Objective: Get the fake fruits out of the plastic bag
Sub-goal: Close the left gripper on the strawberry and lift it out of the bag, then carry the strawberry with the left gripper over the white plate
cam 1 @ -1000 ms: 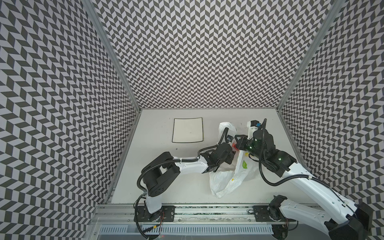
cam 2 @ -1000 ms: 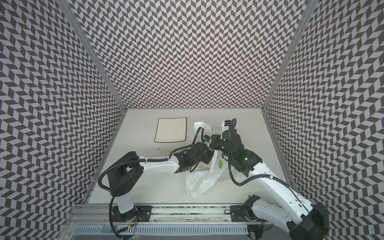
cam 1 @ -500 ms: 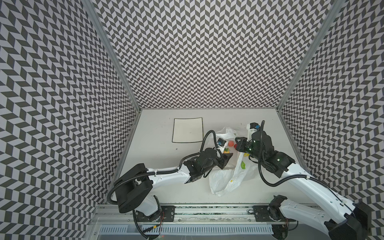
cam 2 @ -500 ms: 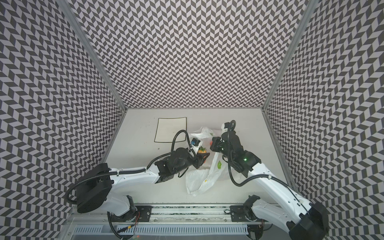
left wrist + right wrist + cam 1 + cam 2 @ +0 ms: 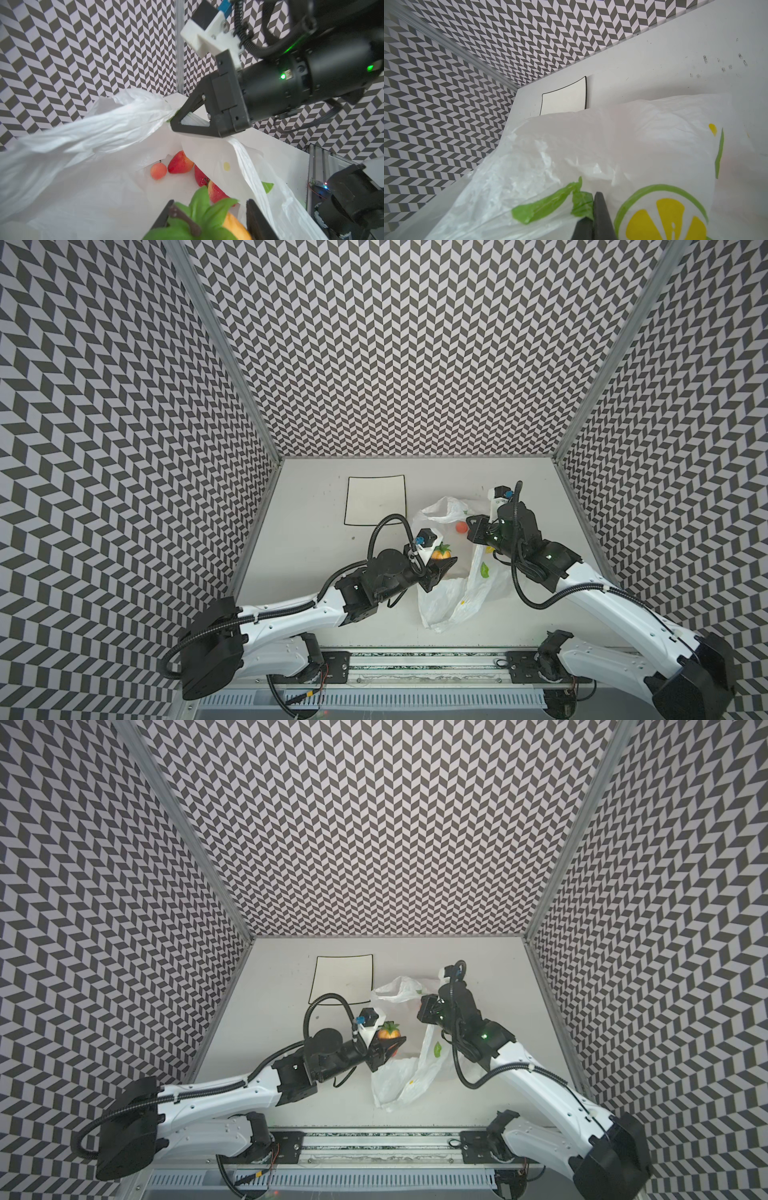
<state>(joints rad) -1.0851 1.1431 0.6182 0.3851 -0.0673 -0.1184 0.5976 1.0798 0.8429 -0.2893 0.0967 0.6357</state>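
In the left pincer, a leafy yellow fruit is grasped; the right pincer clenches the bag by its rim. Beyond the left pincer, strawberries and a cherry wait inside.

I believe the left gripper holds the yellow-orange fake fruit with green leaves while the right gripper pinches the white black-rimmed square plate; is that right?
Not quite: the left wrist view shows the right gripper pinching the thin crinkly white plastic bag, not the plate. The left gripper does hold the fruit.
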